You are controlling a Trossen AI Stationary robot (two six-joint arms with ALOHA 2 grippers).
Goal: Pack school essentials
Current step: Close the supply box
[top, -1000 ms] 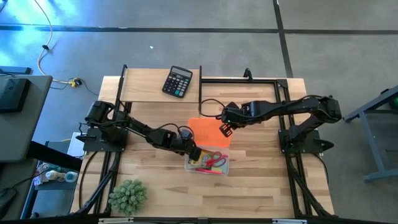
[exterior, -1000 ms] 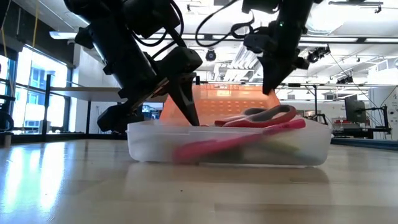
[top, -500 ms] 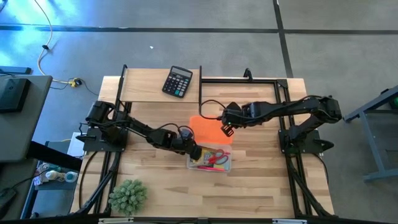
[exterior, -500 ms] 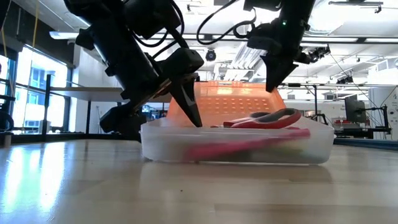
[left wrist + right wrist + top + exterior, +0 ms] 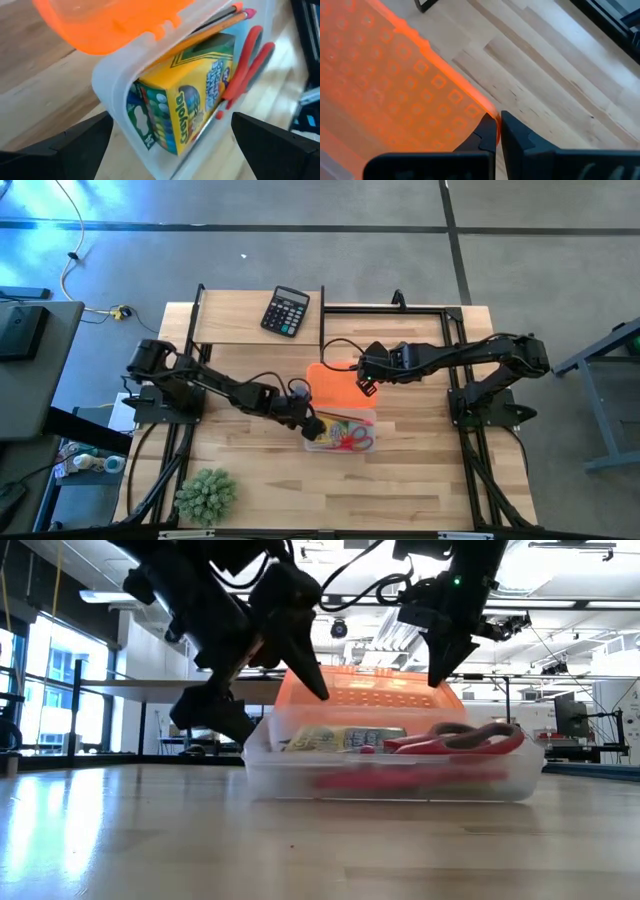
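A clear plastic box (image 5: 340,432) sits on the table's middle. Its orange lid (image 5: 338,383) stands open on the far side. Inside lie a yellow-green crayon pack (image 5: 185,100), red-handled scissors (image 5: 245,65), a pencil (image 5: 220,22) and a red pen (image 5: 400,780). My left gripper (image 5: 312,425) is open at the box's left end, slanting down, with one finger on either side of that end (image 5: 120,100). My right gripper (image 5: 364,388) is shut, pointing down at the lid's right corner. My left gripper stands around the box's left end; whether a finger touches the wall I cannot tell. My right gripper has its shut fingertips (image 5: 490,131) against the lid's free right corner (image 5: 487,112), coming from above and the table's right. The lid stands tilted up behind the box.
A black calculator (image 5: 286,311) lies at the far edge, left of middle. A green spiky plant (image 5: 206,495) stands at the near left corner. A black frame (image 5: 400,308) runs along the far right. Bare wood lies near and right of the box.
The box has slid toward the table's right and far edges and turned, so the crayon pack now faces the low camera. My left gripper has risen from inside the box's left end and rolled a little. My right gripper has tipped slightly at the lid's corner.
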